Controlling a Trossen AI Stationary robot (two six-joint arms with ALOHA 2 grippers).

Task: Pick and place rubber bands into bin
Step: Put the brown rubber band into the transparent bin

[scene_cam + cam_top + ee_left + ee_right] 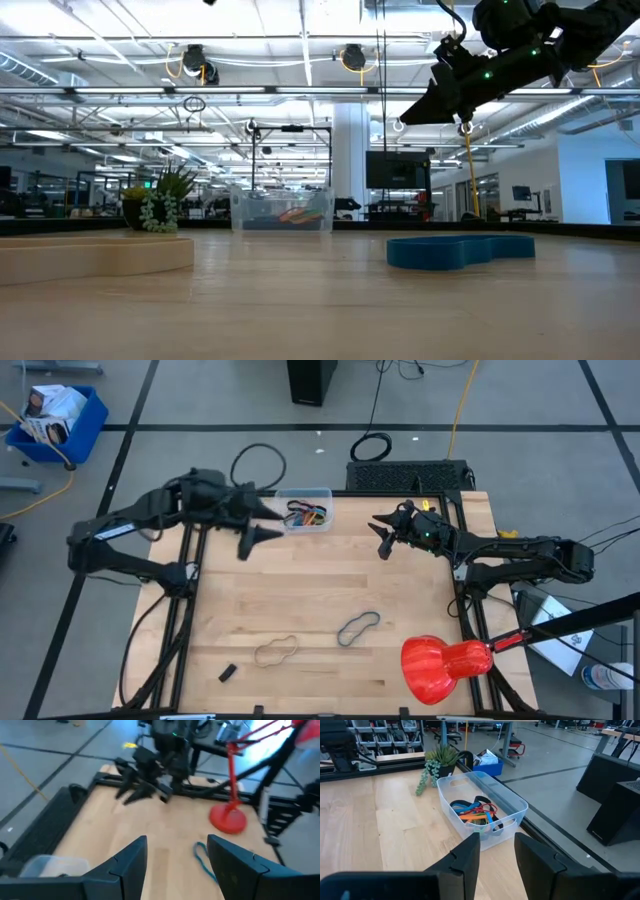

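Bands (306,514) already lay heaped in the bin (322,492) at the table's far edge, but two loops remained near the front: a tan band (275,651) and a grey band (357,627), both lying long across the table. The left gripper (262,521), spread and empty beside the bin, looked marginally nearer the tan one; the right gripper (383,536), part-open and empty, sat somewhat closer to the grey.

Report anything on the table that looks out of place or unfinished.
Two rubber bands still lie loose on the wood, far from the bin: a tan band and a grey-blue band beside it. A small black block sits alone near the front edge. Nothing looks spilled or damaged; the bin stands upright with bands inside.
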